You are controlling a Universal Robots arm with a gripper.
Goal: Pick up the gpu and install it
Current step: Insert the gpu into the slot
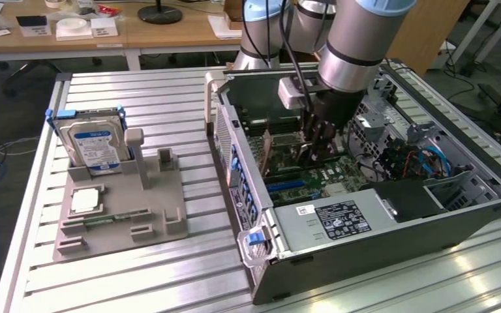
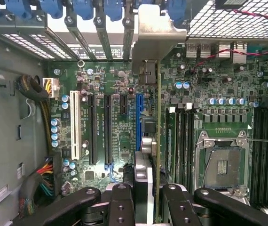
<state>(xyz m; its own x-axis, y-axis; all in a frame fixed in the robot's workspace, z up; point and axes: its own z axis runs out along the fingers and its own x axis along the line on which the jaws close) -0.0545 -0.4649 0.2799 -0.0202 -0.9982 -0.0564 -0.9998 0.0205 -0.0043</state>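
a: where's the gpu [image 1: 270,153] right now?

b: down inside the open computer case [image 1: 459,215], standing on edge over the motherboard [image 2: 110,80]. in the wrist view you see it edge-on, a thin line running away from the camera, with its grey metal bracket [image 2: 155,33] up against the rear slot openings of the case

a: and the gripper [image 1: 320,147]?

b: closed part way, pinching the card. the two black fingers [image 2: 120,202] sit one on each face, near the end away from the bracket. nothing else is in its hold

a: is it in the slot?

b: can't tell. the card's edge lies just beside the blue slot [image 2: 138,122] as the wrist camera sees it, but whether the contacts have entered any slot is hidden

a: how would you expect it to handle?

b: light and stiff i'd judge, a thin flat board, so it shouldn't sag in a one-end grip. one face is uneven, with bulky parts standing out, so it could pivot between the pads if pushed off-line. fragile too: small parts on the board and a contact edge that won't forgive a skewed press

a: best place to hold?

b: across the faces, as it is, clear of the contact edge and the bracket, so any push goes straight down the board
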